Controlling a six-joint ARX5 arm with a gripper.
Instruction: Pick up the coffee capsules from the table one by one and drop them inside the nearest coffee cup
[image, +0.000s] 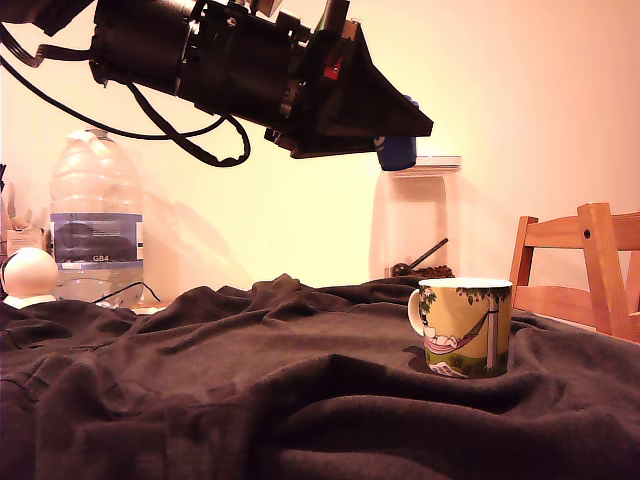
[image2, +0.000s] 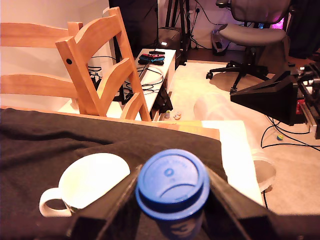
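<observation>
Capsule: a small dark-blue coffee capsule (image2: 172, 186) was clamped between the two black fingers of the gripper (image2: 172, 200), its round blue face turned toward the wrist camera.
Capsule in the exterior view: only a blue bit of it (image: 398, 151) showed under the tip of the gripper (image: 400, 135), high in the air above the cloth.
Gripper: closed on the capsule, one finger pressed to each side of it.
Arm: the black ARX5 arm (image: 200, 55) reached in from the exterior view's upper left, tilted downward toward the exterior view's right.
Mug: a white-rimmed coffee cup (image: 464, 326) with a yellow-green tree-and-hammock print stood upright on the cloth, its handle toward the exterior view's left; it was below the capsule and somewhat to the exterior view's right.
Mug in the wrist view: its white inside (image2: 92, 180) looked bare, and it lay just beside the capsule in that picture.
Surface: draped in a wrinkled dark brown-black cloth (image: 200, 380).
Background: a clear glass jar (image: 418, 220) with a dark scoop, a large plastic water bottle (image: 96, 215) and a wooden chair (image: 585, 265).
</observation>
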